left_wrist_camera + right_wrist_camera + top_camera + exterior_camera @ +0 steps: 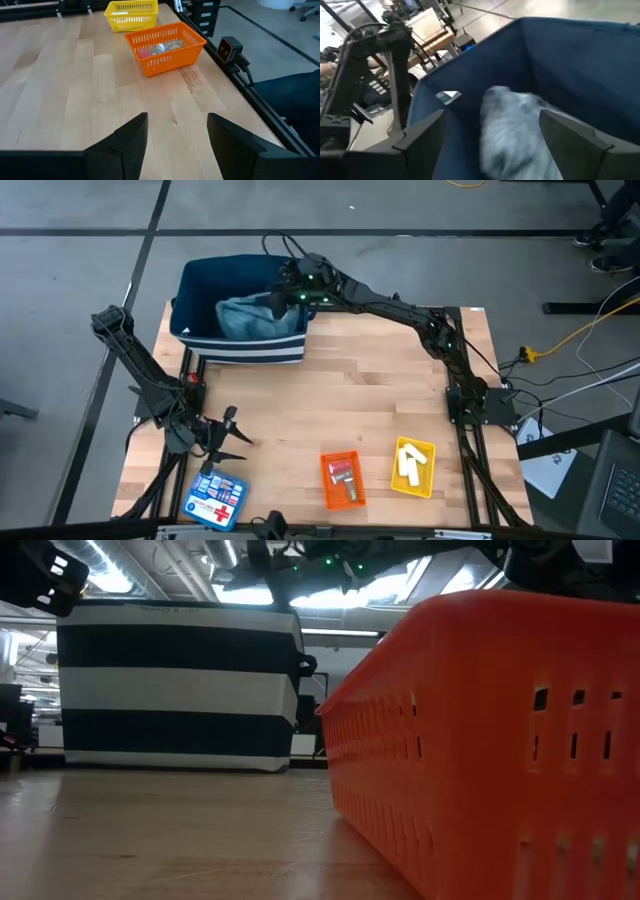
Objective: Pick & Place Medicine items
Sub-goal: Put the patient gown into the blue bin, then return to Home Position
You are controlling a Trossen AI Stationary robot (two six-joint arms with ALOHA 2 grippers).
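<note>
right gripper [490,130] hangs jaws apart over the navy striped fabric bin [215,290] at eleven o'clock

small white sticks [409,464] in the yellow plastic basket [428,483] at five o'clock look light, stiff, slippery; pinch mid-length; left gripper [176,131] parted, empty.

My right arm is reaching far out, and my right gripper [492,132] is hanging with its fingers spread wide. My left arm is waiting, folded low, my left gripper [176,137] holding its fingers apart.
</note>
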